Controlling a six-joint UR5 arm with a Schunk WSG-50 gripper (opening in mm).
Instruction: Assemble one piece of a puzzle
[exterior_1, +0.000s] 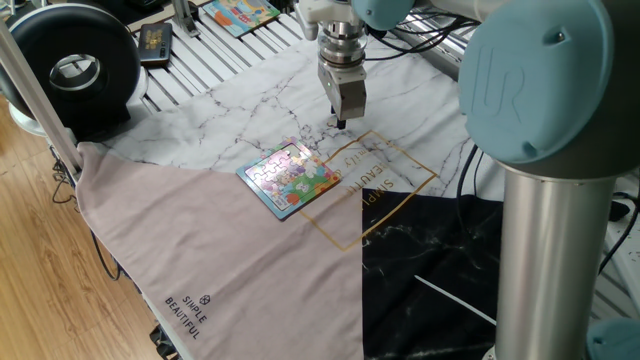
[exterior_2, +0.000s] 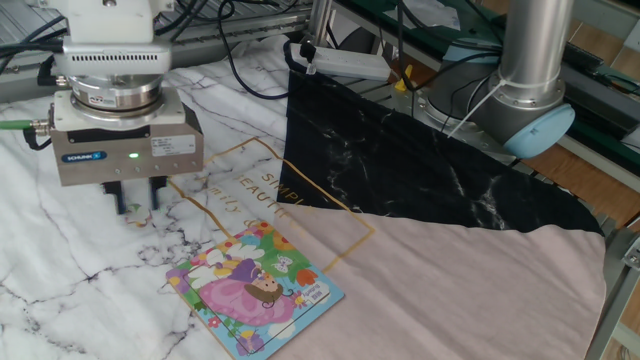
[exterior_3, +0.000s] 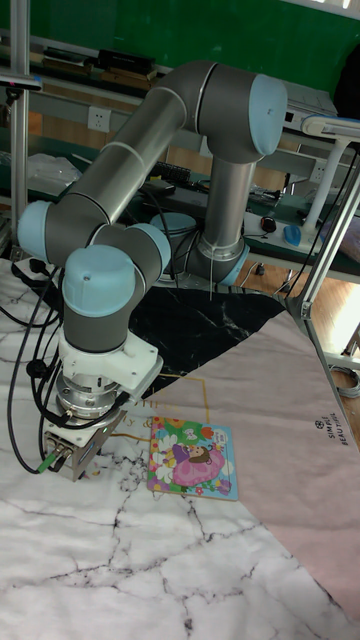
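Gripper (exterior_2: 133, 198) hangs low over the white marble-patterned cloth (exterior_2: 60, 260), its dark fingers (exterior_2: 154, 192) pointing straight down and only a narrow gap apart; whether they pinch the piece cannot be told, though the piece itself shows at their tips. The puzzle (exterior_2: 255, 288), blue-rimmed with its pink and green cartoon, lies flat on the cloth near the gripper, apart from it, beside the gold printed square (exterior_1: 372, 186).
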